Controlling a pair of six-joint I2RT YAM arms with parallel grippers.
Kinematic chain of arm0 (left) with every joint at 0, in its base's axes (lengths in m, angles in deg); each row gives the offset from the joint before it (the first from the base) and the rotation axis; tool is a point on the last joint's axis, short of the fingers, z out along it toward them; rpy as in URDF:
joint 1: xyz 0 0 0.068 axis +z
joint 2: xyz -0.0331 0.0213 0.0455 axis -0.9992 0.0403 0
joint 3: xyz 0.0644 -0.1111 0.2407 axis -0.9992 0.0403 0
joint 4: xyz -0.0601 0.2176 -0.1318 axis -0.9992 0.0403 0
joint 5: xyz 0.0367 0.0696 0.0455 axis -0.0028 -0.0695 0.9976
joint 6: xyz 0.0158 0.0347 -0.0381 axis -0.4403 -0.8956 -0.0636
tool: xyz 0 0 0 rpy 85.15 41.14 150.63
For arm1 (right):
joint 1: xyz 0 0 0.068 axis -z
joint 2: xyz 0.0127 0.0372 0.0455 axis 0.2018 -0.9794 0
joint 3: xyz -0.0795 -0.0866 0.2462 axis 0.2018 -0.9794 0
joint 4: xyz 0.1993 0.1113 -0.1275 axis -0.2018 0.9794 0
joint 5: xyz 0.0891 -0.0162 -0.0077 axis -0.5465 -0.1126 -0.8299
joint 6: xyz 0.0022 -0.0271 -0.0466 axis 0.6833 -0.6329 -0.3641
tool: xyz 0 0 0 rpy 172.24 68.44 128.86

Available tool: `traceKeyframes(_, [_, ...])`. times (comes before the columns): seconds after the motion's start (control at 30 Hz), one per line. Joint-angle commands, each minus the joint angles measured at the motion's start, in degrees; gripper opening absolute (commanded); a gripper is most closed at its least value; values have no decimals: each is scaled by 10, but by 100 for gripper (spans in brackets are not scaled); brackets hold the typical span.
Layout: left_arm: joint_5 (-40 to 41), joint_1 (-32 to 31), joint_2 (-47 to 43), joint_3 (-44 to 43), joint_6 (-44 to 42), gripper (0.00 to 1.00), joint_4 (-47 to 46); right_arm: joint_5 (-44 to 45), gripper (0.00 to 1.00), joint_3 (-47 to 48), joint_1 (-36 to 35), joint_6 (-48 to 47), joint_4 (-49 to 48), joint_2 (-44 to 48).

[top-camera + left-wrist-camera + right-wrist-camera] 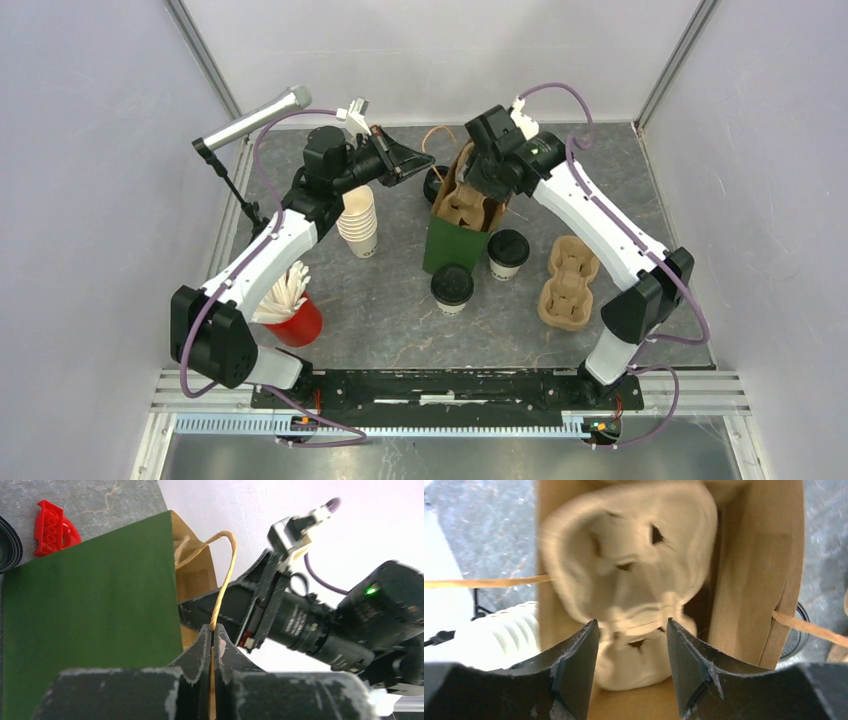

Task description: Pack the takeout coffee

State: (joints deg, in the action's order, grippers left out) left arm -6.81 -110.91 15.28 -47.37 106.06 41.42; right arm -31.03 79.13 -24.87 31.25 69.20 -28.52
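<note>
Two lidded cream cups stand on the table in front of the green paper bag (445, 245): one (452, 288) at its near corner, the other (508, 252) to its right. My left gripper (420, 165) is shut on the bag's twine handle (226, 565), pinched between the fingertips (204, 640) beside the green bag wall (90, 610). My right gripper (482, 185) is open over the bag's mouth. A pulp cup carrier (634, 575) lies inside the bag, below and between the open fingers (579, 655), blurred. The carrier also shows in the top view (468, 205).
A second pulp carrier (568, 280) lies at the right. A stack of lidless cups (360, 222) stands left of the bag. A red cup of white sticks (295, 315) is at front left, a microphone on a stand (255, 120) at back left. Black lids (434, 185) lie behind the bag. A small red piece (52, 525) lies on the table.
</note>
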Motion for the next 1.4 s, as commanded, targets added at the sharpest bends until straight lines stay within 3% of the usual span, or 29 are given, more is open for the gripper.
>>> traceKeyframes(0.0, [-8, -1, -32, -3, -5, 2, -6, 19, 59, 124, -2, -60, 19, -10])
traceKeyframes(0.07, [-7, -1, -33, -5, -11, 2, 1, 16, 63, 143, -2, -76, 12, -1])
traceKeyframes(0.23, [-5, 0, -31, -13, -27, 2, 26, 3, 62, 33, -2, -114, -85, 87])
traceKeyframes(0.37, [7, 0, -37, -16, -46, 6, 58, 28, 63, 16, -2, -191, -115, 136])
traceKeyframes(0.5, [22, 0, -43, -30, -76, 19, 111, 40, 63, -17, -2, -212, -128, 196])
traceKeyframes(0.7, [52, 0, -59, -71, -147, 53, 207, 20, 69, -106, -2, -208, -192, 280])
traceKeyframes(0.87, [71, -1, -64, -84, -199, 65, 262, 29, 70, -111, -2, -206, -172, 280])
traceKeyframes(1.0, [85, -1, -61, -90, -219, 67, 277, -15, 71, -121, -11, -176, -204, 254])
traceKeyframes(1.2, [88, 0, -47, -104, -231, 66, 277, 10, 71, -95, -41, -94, -220, 209])
traceKeyframes(1.37, [78, -2, -39, -98, -221, 63, 259, 73, 68, -18, -85, -79, -160, 143])
